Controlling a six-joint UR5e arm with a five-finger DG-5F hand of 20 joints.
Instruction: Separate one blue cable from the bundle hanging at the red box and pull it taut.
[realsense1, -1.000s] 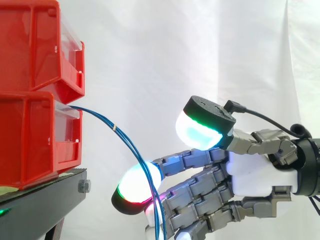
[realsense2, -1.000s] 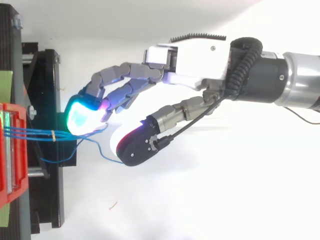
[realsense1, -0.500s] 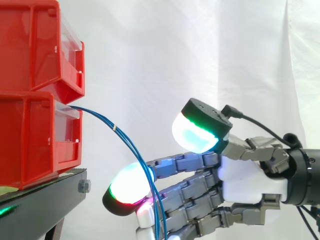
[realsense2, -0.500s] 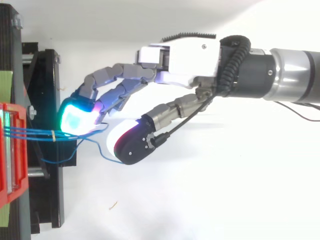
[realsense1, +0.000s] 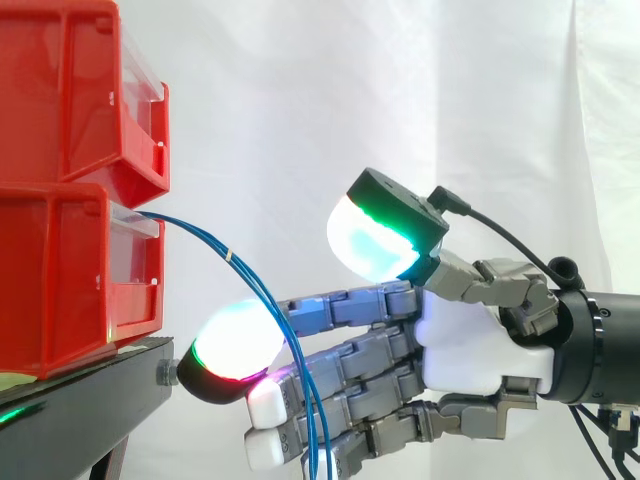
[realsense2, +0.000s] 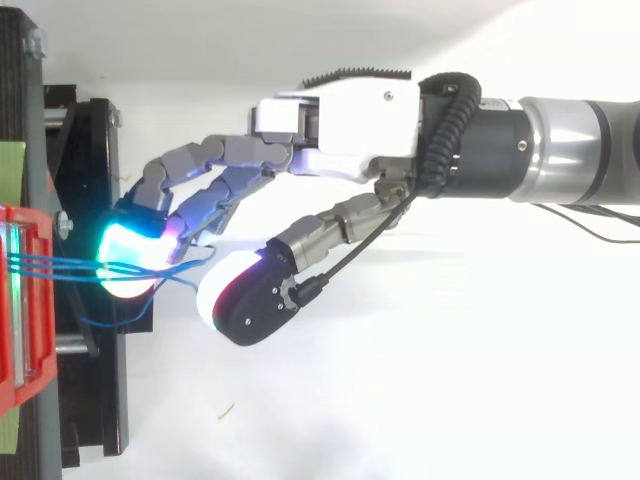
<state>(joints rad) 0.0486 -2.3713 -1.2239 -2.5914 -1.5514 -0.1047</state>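
- two red bins sit stacked on a black stand (realsense1: 90, 400), in front of a white curtain (realsense1: 300, 100); the lower red bin (realsense1: 60, 270) is the landmark.
- the blue cables (realsense2: 60, 266) come out of the front of the lower red bin as a bundle and arc down and away from it, with a small pale tie (realsense1: 229, 257) round them just beside the bin.
- seen from above, one strand (realsense2: 118, 322) bows out of the bundle near the bin.
- the robot hand (realsense1: 460, 340) reaches towards the lower red bin, spread, its fingers stretched out and its thumb held apart above them, pinching nothing.
- the cables run down across its fingers, beside the glowing fingertip (realsense1: 228, 345) nearest the bin.
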